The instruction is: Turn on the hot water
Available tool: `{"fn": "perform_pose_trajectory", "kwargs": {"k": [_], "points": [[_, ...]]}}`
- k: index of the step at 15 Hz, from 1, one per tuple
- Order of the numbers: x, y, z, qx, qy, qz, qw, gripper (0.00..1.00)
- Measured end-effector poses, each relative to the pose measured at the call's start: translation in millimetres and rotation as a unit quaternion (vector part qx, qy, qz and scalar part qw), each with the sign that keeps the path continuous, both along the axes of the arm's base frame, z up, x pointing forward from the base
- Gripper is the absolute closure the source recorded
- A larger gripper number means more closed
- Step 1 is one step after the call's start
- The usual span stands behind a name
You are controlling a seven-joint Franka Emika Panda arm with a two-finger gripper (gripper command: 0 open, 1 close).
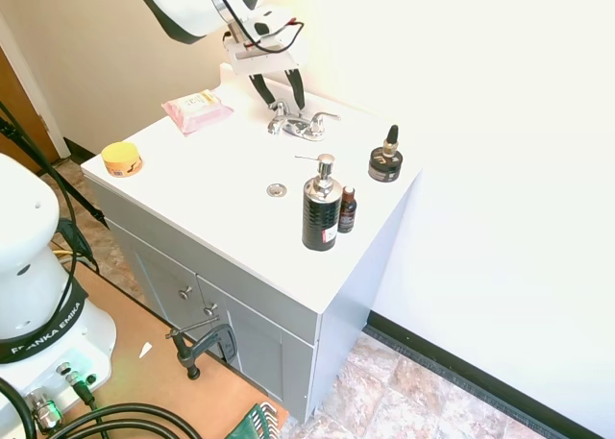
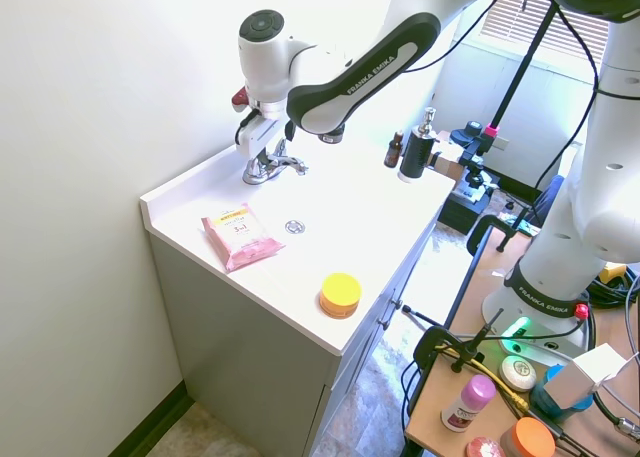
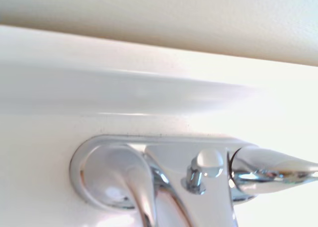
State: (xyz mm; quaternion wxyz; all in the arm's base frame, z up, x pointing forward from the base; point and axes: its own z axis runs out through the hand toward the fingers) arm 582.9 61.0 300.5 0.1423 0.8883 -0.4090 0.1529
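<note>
On the white surface [image 1: 231, 218], going left to right in the first exterior view, a closed yellow tub [image 1: 122, 158] sits at the left corner, its contents hidden. A pink wipes packet [image 1: 196, 110] lies near the back edge. A round drain [image 1: 277, 189] is set mid-surface. A black soap bottle [image 1: 321, 211] with a chrome pump and a small brown bottle [image 1: 347, 210] touching it stand at the front edge. A dark jar [image 1: 385, 162] carrying a dropper sits toward the right edge.

The faucet [image 1: 299, 123], small shiny chrome with two slim levers, stands at the back edge. The gripper [image 1: 277, 94] hangs just above its left lever, fingers [image 1: 261, 88] apart.
</note>
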Motion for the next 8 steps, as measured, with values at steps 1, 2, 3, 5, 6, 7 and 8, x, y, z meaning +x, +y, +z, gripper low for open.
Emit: {"fn": "perform_pose_trajectory", "kwargs": {"k": [1, 2, 3, 5, 6, 7, 8], "points": [[-6.7, -0.1, 2.4, 0.014, 0.009, -0.001, 0.9999, 0.0], [-14.3, -1.3, 6.6, 0.025, 0.014, -0.003, 0.9996, 0.0], [-23.8, -4.6, 11.0, 0.036, 0.021, -0.005, 0.9991, 0.0], [-48.6, -14.6, 17.1, 0.058, 0.032, -0.02, 0.9976, 0.0], [-61.9, -19.1, 20.5, 0.073, 0.036, -0.03, 0.9962, 0.0], [-74.5, -22.2, 24.3, 0.09, 0.04, -0.038, 0.9944, 0.0], [-87.8, -24.8, 28.9, 0.109, 0.043, -0.046, 0.9921, 0.0]]}}
